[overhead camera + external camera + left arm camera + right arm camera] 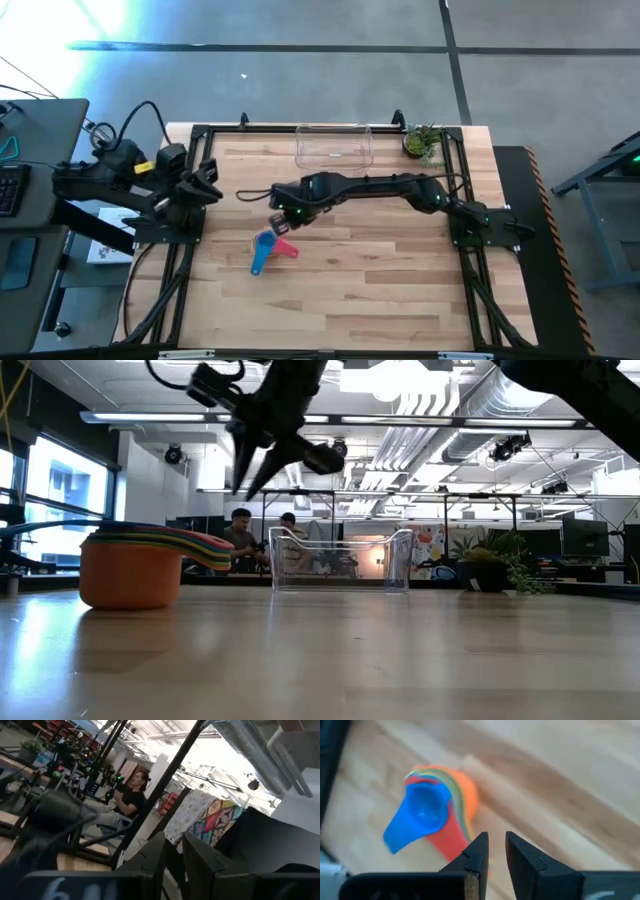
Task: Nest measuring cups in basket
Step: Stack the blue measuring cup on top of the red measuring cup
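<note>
Behind the wooden table you have an open workshop with people seated at desks, well clear of the arms. Take the basket as your landmark: it sits empty at the far edge of the table, with the potted plant just beside it toward the right arm's side. The measuring cups are already stacked one inside another, orange outermost and blue on top, handles fanned together, and they rest on the wood well in front of the basket, toward the left arm's side. So the nesting looks done, and what remains, as I judge it, is carrying the stack into the basket. Your right gripper hangs above the table between basket and stack, just beside the cups, fingers nearly pressed together with only a thin gap and nothing held; you would need to spread them before taking the handles. Your left gripper is moving, raised high near its base over the table's left edge, far from the basket, fingers narrowly apart and empty.
</note>
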Tool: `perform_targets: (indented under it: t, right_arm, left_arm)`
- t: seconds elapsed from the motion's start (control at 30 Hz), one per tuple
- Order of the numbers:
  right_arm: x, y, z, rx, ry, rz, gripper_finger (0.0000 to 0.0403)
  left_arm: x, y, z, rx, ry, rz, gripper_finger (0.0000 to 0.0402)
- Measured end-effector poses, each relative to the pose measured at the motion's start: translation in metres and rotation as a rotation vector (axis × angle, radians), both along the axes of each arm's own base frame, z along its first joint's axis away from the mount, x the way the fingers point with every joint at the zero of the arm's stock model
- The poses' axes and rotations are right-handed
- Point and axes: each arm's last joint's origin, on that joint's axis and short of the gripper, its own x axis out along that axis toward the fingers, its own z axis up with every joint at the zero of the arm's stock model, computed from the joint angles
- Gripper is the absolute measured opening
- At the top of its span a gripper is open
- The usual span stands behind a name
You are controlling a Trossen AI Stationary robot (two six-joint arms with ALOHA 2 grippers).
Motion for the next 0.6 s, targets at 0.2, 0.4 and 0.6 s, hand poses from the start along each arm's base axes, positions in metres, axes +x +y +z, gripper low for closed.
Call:
perform_targets:
  t: [0.2, 0.4, 0.6]
  right_arm:
    - [-0.020, -0.016, 0.025, -0.058, 0.055, -0.118, 0.0058]
    - [-0.034, -0.027, 0.054, -0.076, 0.006, -0.186, 0.0058]
    - [-0.047, -0.034, 0.080, -0.109, -0.053, -0.228, 0.0058]
  left_arm:
    - [-0.023, 0.003, -0.015, -0.030, 0.155, -0.010, 0.0058]
    - [-0.030, 0.004, -0.045, -0.031, 0.468, 0.001, 0.0058]
    - [-0.032, 0.005, -0.068, -0.011, 0.736, 0.023, 0.0058]
